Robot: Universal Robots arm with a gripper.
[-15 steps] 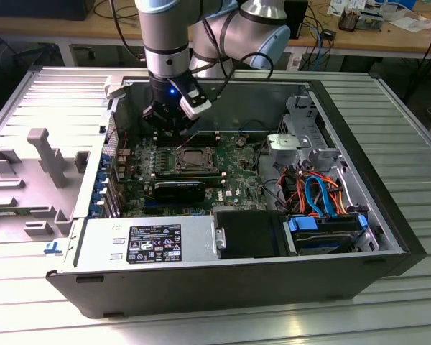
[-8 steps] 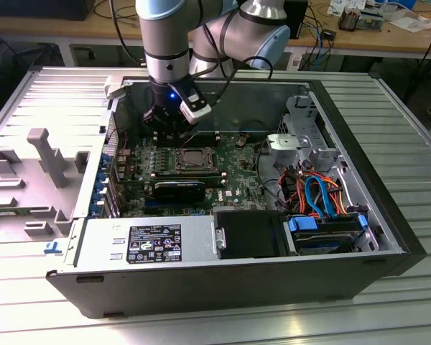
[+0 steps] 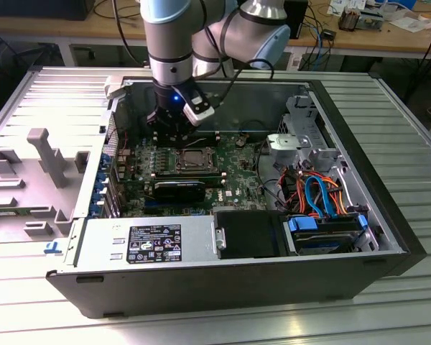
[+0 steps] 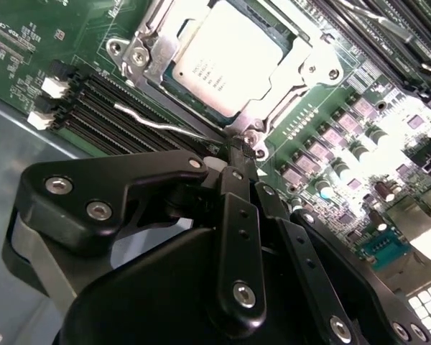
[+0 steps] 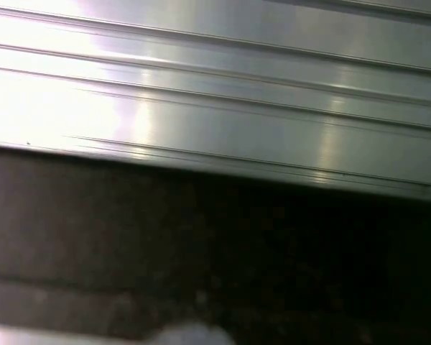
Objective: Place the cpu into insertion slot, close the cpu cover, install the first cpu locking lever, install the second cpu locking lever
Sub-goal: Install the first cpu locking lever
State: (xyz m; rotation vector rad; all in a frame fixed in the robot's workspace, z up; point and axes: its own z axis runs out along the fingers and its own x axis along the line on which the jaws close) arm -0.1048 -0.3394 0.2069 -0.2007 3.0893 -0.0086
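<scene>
The cpu (image 4: 226, 54) lies flat in the insertion slot (image 3: 195, 159) on the green board, silver top up. The cpu cover (image 4: 296, 63) is down around it, its frame edging the chip. One silver locking lever (image 4: 158, 124) runs free along the memory slots beside the socket, its far end raised. Another lever (image 4: 363, 12) lies along the opposite side. My gripper (image 4: 235, 154) hangs just off the socket's corner, where the near lever pivots, with its black fingers (image 4: 238, 215) drawn together. In the exterior view the gripper (image 3: 174, 133) stands over the board, just to that view's left of the socket.
The open computer case (image 3: 388, 215) lies on a ribbed metal table (image 5: 215, 93). Black memory slots (image 4: 108, 108) border the socket. A power supply (image 3: 151, 244), a drive bay with blue and orange cables (image 3: 320, 198) and a black card (image 3: 179, 190) crowd the case.
</scene>
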